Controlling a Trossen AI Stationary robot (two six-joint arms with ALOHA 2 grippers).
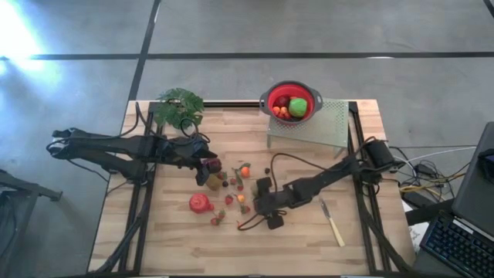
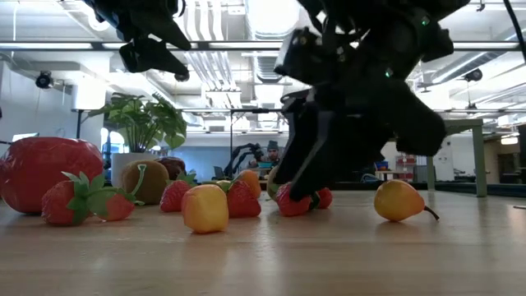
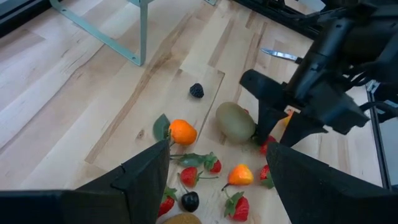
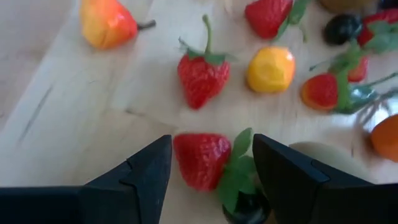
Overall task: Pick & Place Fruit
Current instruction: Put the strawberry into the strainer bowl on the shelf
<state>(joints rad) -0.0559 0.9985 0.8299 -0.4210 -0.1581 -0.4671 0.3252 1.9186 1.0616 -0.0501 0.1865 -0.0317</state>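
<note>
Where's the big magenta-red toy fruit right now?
In the high view, the big magenta-red toy fruit lies left of centre near the table's front, just left of the small scattered strawberries.

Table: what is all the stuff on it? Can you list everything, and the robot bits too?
small fruits: many, too bunched to count; red, orange, yellow, brown, dark; middle of the table
big fruit: one, red, beside the pile
bowl: one, red, on the rack; holds a green fruit and some red and orange ones
rack: one, pale green, far right
plant: one, green, far left
knife: one, pale handle, near right
laptop: one, dark, off the table's right side
left gripper: open, above the pile
right gripper: open, around a strawberry
</note>
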